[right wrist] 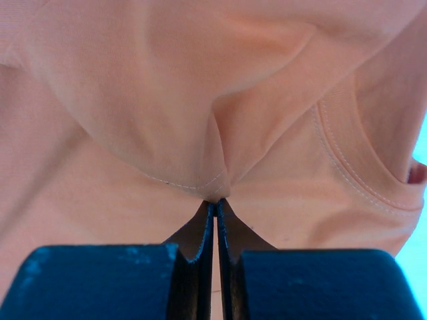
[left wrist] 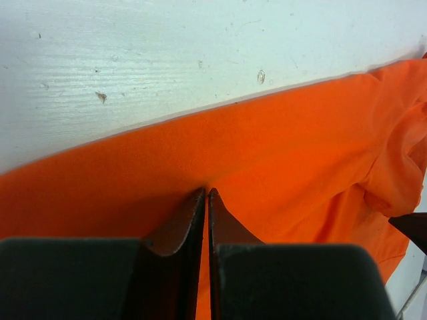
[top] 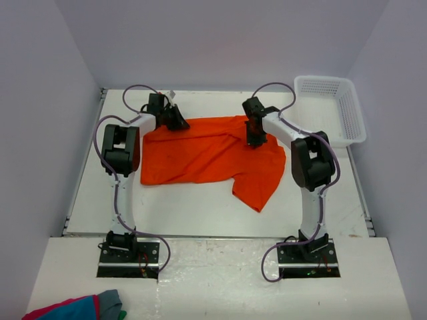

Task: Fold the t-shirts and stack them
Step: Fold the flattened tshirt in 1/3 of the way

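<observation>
Grip on the far edge — fold already laid over, being adjusted

Shirt [top: 200, 157] mid-table [top: 187, 207], lying roughly flat: far edge straight on the left half, rumpled on the right, one flap trailing toward the near right. Left claw [left wrist: 207, 193] down on the far-left part of the cloth, just inside the edge. Tips pressed together with only a thin slit between them and orange showing in it, apparently pinching a thin layer. Right claw [right wrist: 217, 202] on the far-right part, nipped tight on a small peak of cloth, hem stitching right at the tips. Beside it a stitched band, collar or sleeve, cannot tell which.

Judged as the adjusting stage of a first fold: both far ends taken, far side already folded over, no stack begun.

Next, probably: settle the folded layer, then open both claws and let it lie. Needs matched height and pace to avoid skewing the thin cloth. Worth checking the left pinch — looks shallow, could slip. Worth watching the rumpled right side too; may drag a bunched layer along and spoil the crease.

Elsewhere: basket [top: 325, 79] at the far right, well apart from the shirt; bundle [top: 80, 308] at the near-left corner.
</observation>
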You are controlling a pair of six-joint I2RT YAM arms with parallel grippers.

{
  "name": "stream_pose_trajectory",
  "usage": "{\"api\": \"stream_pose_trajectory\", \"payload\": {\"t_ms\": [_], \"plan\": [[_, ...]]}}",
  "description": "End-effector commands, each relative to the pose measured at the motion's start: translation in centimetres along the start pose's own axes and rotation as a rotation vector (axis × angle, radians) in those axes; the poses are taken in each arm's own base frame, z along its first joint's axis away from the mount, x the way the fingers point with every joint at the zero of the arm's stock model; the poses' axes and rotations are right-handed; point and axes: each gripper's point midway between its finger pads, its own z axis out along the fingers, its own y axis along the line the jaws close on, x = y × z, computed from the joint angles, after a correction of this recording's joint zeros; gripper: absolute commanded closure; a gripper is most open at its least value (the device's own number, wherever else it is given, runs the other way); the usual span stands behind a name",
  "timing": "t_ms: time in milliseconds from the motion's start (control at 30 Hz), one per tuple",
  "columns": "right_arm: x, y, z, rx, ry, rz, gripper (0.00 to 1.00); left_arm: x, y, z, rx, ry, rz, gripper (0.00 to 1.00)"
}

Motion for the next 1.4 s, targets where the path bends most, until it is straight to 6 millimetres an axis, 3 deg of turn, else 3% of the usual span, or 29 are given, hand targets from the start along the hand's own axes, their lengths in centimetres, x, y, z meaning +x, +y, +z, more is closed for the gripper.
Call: {"api": "stream_pose_trajectory", "payload": {"t_ms": [0, 533, 667, 1067, 1367], "plan": [[-0.9, -0.8, -2.7, 0.029, -0.064, 0.019, 1.00, 2.7, 4.9, 0.8, -0.163, 0.067, -0.062, 0.94], [0.7, -3.5, -5.0, 0.119, -0.073, 0.024, 1.00, 2.4, 5.4, -0.1, -0.183, 0.062, -0.075, 0.94], [1.0, -4.0, -4.9, 0.143, -0.070, 0.029, 1.00, 2.4, 5.6, 0.0, -0.183, 0.062, -0.073, 0.94], [0.7, -8.1, -4.6, 0.241, -0.062, 0.099, 1.00, 2.5, 5.6, 0.0, -0.180, 0.066, -0.071, 0.93], [0.9, -8.7, -3.1, 0.266, -0.027, 0.086, 1.00, 2.4, 5.5, 0.0, -0.174, 0.066, -0.062, 0.92]]}}
